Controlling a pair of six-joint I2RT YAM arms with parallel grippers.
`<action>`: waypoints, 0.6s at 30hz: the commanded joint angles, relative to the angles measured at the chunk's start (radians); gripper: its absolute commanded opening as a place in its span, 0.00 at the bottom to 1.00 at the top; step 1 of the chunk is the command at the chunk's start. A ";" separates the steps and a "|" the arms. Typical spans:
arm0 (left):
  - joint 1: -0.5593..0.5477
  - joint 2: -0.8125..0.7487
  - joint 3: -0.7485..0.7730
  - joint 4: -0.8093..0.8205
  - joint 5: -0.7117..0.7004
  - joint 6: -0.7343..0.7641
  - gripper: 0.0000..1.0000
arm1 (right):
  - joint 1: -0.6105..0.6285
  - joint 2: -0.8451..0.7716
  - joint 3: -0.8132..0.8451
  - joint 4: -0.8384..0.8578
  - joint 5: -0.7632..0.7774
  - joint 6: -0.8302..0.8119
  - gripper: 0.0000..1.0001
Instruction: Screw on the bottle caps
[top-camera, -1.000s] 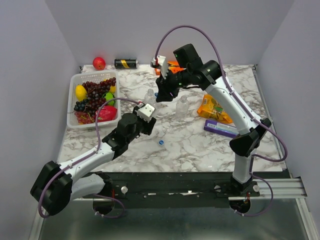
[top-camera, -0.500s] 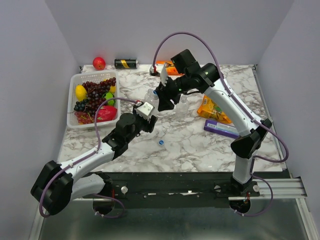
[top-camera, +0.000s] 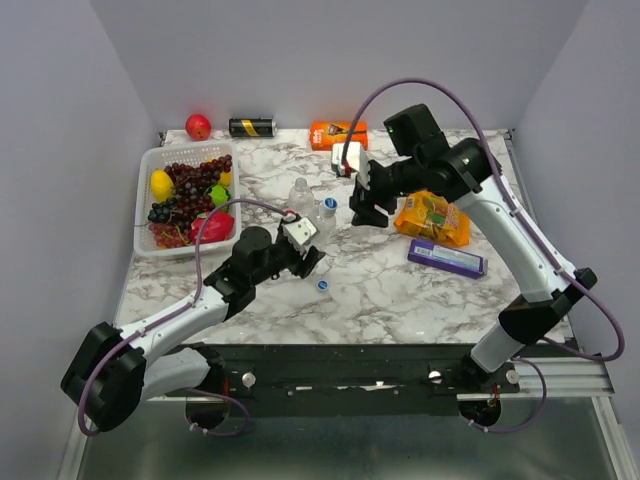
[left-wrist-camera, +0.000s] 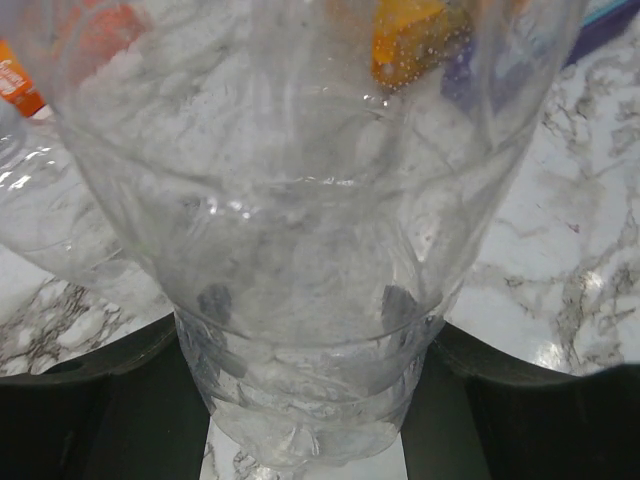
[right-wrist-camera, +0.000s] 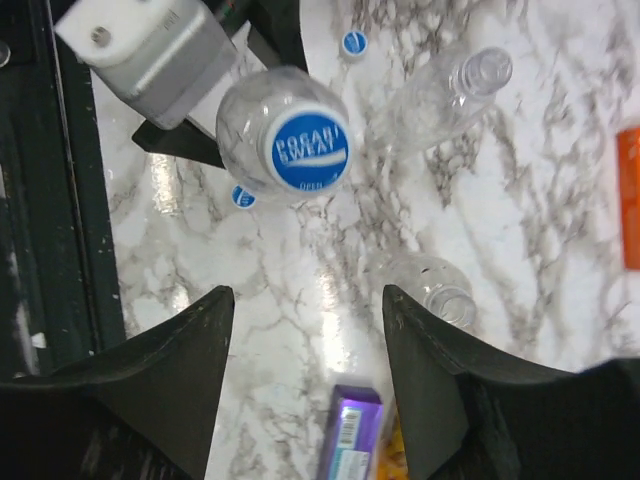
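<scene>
1. Nearest, a loose blue cap (top-camera: 321, 284) lies on the marble table (top-camera: 400, 290), at five o'clock from my left gripper (top-camera: 312, 256).
2. My left jaws clamp a clear bottle (top-camera: 322, 222) wearing its Pocari Sweat cap (right-wrist-camera: 310, 150).
3. At three o'clock from it, my right gripper (top-camera: 361, 212) hovers spread wide, holding nothing.
4. An uncapped bottle (top-camera: 298, 192) stands at eleven o'clock of the held one.
</scene>
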 joint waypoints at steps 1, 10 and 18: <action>0.003 0.008 0.022 -0.097 0.201 0.112 0.00 | 0.005 -0.081 -0.039 0.010 -0.141 -0.352 0.71; 0.003 0.034 0.065 -0.188 0.253 0.268 0.00 | 0.051 -0.182 -0.215 -0.139 -0.172 -0.870 0.75; 0.003 0.051 0.095 -0.271 0.294 0.345 0.00 | 0.076 -0.170 -0.220 -0.142 -0.175 -0.970 0.75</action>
